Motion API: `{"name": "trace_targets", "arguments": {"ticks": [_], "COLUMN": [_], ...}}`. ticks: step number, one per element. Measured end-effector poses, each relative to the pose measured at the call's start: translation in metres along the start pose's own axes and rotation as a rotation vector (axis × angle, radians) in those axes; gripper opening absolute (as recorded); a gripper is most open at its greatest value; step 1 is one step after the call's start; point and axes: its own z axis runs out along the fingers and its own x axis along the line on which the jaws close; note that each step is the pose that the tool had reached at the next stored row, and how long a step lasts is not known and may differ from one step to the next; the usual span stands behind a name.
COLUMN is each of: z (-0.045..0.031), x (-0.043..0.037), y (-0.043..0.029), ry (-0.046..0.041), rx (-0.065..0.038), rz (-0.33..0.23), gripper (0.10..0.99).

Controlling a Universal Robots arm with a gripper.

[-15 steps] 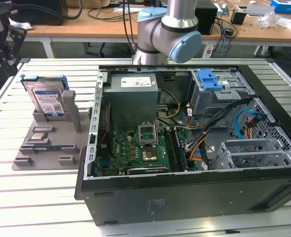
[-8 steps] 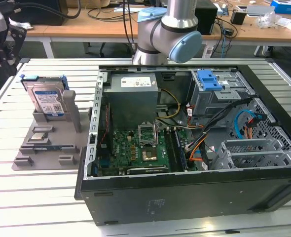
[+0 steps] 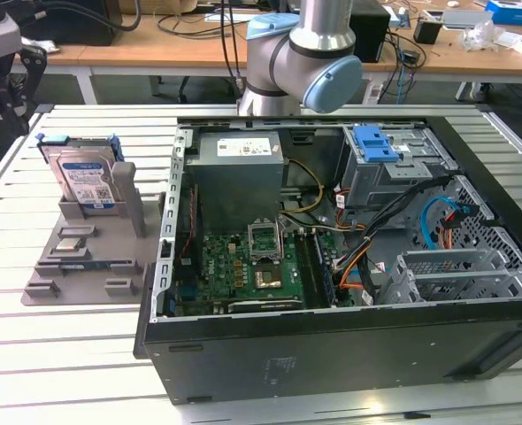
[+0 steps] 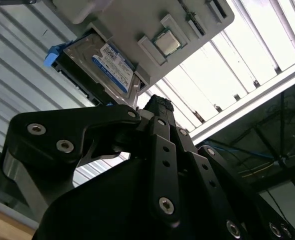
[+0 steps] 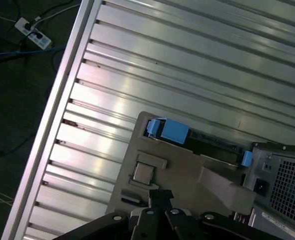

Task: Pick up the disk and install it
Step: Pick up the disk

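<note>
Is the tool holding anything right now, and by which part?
Nothing: the tool is empty, and the disk stands in its grey holder.

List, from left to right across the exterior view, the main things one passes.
disk standing upright → grey power-supply box → blue latch → blue cable

Lab: cabled benches (image 3: 155,55), opened computer case (image 3: 332,354)

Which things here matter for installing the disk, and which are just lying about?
Job: disk, upright in grey holder; gripper; open computer case; drive cage.
Lying about: processor chip on the holder's base; power strip; blue box on back desk.
</note>
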Motion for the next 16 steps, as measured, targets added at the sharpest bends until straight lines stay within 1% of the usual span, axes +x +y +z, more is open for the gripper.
{"name": "trace_targets", "arguments": {"ticks": [5,10,16], "z": [0.0000,0.0000,0.0000], "x": [0.0000,0.0000,0.0000], "y": [0.0000,0.0000,0.0000], "ry": [0.0020,0.0046,0.0069], "rx": [-0.001,-0.003,-0.004], "rz": [-0.048,-0.106,-0.161], "gripper": [0.106,0.106,0.106]}}
